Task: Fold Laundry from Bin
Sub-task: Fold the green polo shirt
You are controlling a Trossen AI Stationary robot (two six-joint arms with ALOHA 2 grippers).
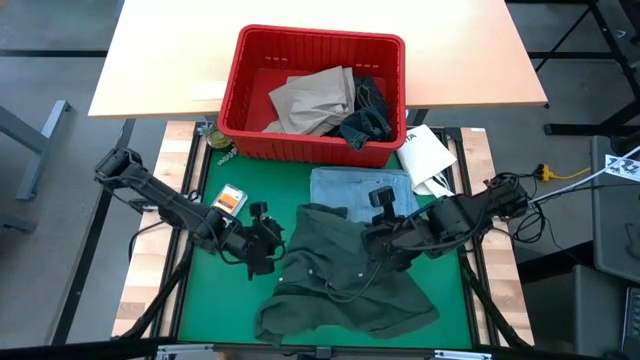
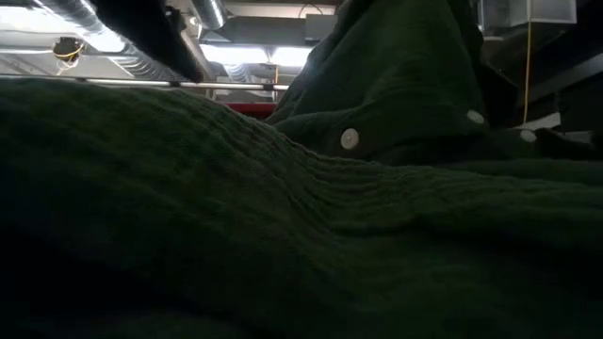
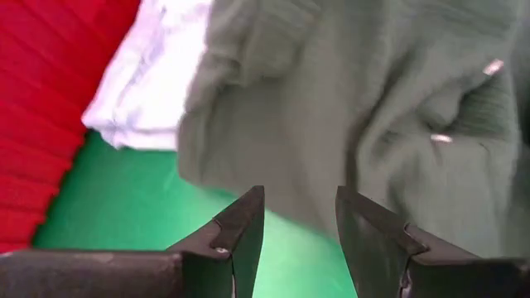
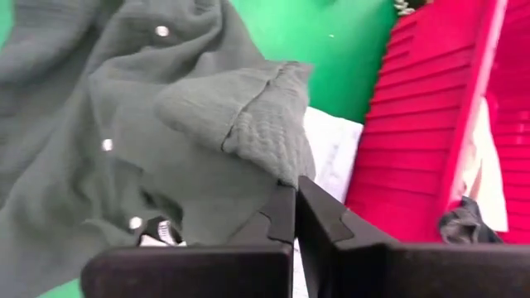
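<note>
- The dark green garment (image 1: 345, 275), a buttoned shirt, lies crumpled on the green mat (image 1: 205, 300) at the near middle of the table; it is not yet flat or folded.
- The right gripper (image 4: 295, 194) has its fingers pressed together on a cuff-like edge of the green garment, pinching the cloth; the fold of fabric stands lifted above the fingertips.
- The left gripper (image 3: 300, 217) sits at the garment's left edge with its fingers spread and nothing between them; mat, cloth and the bin's side show beyond them.
- The light blue garment (image 1: 355, 187) lies flat between the green one and the bin (image 1: 312, 95), partly overlapped by it.
- The bin stands at the far edge of the mat and holds the tan trousers (image 1: 315, 100) and the dark denim jeans (image 1: 368, 120).
- A white packet (image 1: 425, 155) rests just right of the bin; a small orange item (image 1: 230, 200) lies on the mat to the left.
- Risk: the pinch appears to hold only a thin edge, so a pull could let the cloth slip free.
- Risk: dragging the green garment may carry the overlapped blue one along and disturb it.
- Risk: the left fingers, closing where they stand, could gather several layers or catch a button, leaving the shirt bunched.
- The low view is filled by green cloth, so clearance under the arms cannot be judged.
</note>
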